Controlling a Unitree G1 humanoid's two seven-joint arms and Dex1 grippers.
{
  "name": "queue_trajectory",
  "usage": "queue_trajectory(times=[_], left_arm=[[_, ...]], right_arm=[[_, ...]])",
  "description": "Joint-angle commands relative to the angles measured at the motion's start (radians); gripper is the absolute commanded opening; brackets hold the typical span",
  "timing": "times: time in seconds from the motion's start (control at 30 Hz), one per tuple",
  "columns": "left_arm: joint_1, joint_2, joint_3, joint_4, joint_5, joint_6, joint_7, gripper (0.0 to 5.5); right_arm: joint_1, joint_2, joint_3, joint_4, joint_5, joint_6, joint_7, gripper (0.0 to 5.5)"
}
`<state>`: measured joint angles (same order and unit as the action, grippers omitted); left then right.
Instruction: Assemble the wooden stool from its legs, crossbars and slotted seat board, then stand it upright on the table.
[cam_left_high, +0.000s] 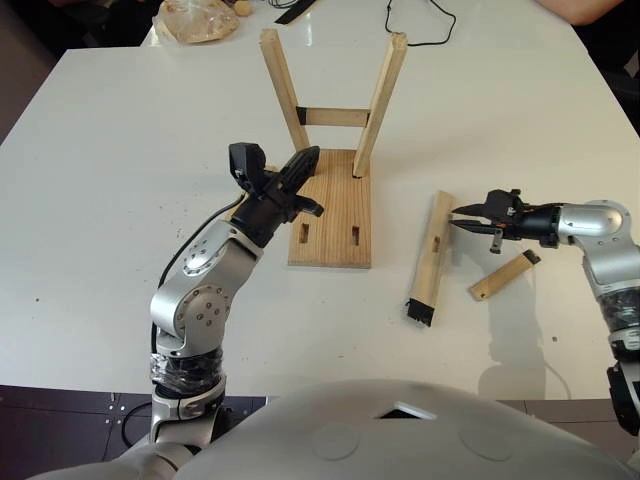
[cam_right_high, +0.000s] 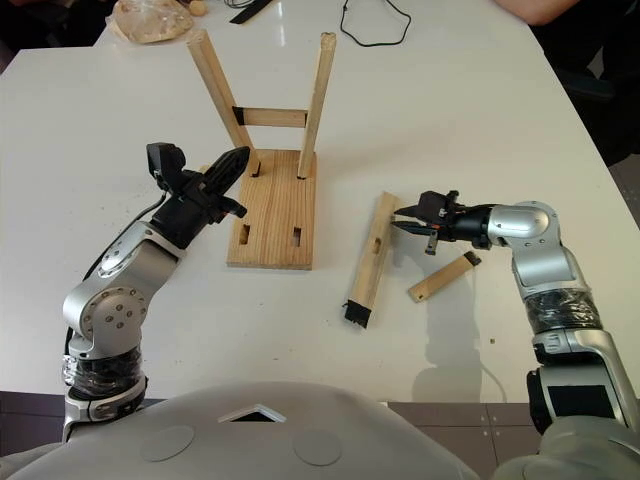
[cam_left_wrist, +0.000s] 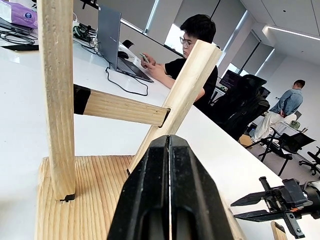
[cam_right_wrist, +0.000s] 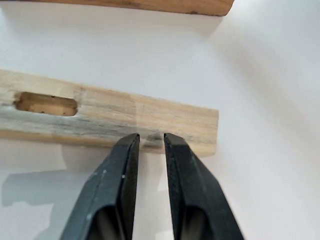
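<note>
Bag (cam_left_high: 200, 20) and cable (cam_left_high: 420, 35) lie far off; a crossbar (cam_left_high: 503, 277) lies near the loose leg (cam_left_high: 430, 258). The leg lies flat, black end toward the robot. Right gripper (cam_left_high: 455, 218) parted at it; left gripper (cam_left_high: 305, 160) clenched, empty.

Seat board (cam_left_high: 330, 215), lower centre, is showing pale unfinished wood, with straight grain and fine ridged lines up close. Standing legs (cam_left_high: 283, 88) and crossbar (cam_left_high: 335, 117) are looking like the same raw matt wood, and the crossbar ends are showing black at the joints. Loose leg (cam_left_high: 430, 255), right of centre, is looking greyer and rougher, with chipped slot edges and one black end. Short bar (cam_left_high: 503, 276) beside it is showing bare wood with a black tip. Table (cam_left_high: 120, 150) is reading as smooth white, slightly glossy, giving soft reflections. Fingers (cam_right_wrist: 117, 180) of right gripper (cam_right_wrist: 150, 137) are looking like matt black plastic with a faint sheen. Bag (cam_left_high: 200, 18), upper left, is looking like crinkled clear plastic.
</note>
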<state>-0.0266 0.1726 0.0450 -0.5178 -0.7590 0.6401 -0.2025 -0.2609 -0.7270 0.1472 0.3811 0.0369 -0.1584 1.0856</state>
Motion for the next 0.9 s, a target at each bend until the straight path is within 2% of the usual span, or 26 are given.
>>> queue_trajectory(times=[0.03,0.13,0.23,0.4,0.47,0.53,0.67,0.73,0.9], left_arm=[[-0.023,0.009,-0.004,0.036,0.020,0.000,-0.011,0.00],[-0.036,-0.002,-0.011,0.048,0.035,-0.008,-0.004,0.00],[-0.042,-0.032,-0.009,0.046,0.035,-0.020,0.010,0.00],[0.032,-0.076,-0.006,-0.006,0.043,-0.046,0.048,0.00],[0.058,-0.094,-0.011,-0.021,0.046,-0.057,0.061,0.00],[0.078,-0.110,-0.023,-0.034,0.053,-0.069,0.073,0.00],[0.108,-0.124,-0.035,-0.039,0.074,-0.095,0.079,0.00],[0.125,-0.121,-0.038,-0.034,0.087,-0.106,0.078,0.00],[0.143,-0.135,-0.042,-0.022,0.099,-0.129,0.075,0.00]], right_arm=[[-0.030,0.079,0.041,0.083,-0.072,0.000,-0.102,0.90],[-0.052,0.122,0.021,0.119,-0.082,0.000,-0.208,0.90],[-0.007,0.118,-0.094,0.040,0.050,0.092,-0.226,0.90],[0.260,-0.065,-0.256,-0.312,0.340,0.345,0.034,0.90],[0.358,-0.154,-0.305,-0.398,0.391,0.394,0.132,0.90],[0.390,-0.244,-0.332,-0.355,0.377,0.386,0.216,0.90],[0.342,-0.367,-0.352,-0.094,0.296,0.299,0.293,0.90],[0.325,-0.388,-0.353,-0.011,0.273,0.265,0.311,0.90],[0.384,-0.396,-0.324,0.002,0.238,0.206,0.359,0.90]])
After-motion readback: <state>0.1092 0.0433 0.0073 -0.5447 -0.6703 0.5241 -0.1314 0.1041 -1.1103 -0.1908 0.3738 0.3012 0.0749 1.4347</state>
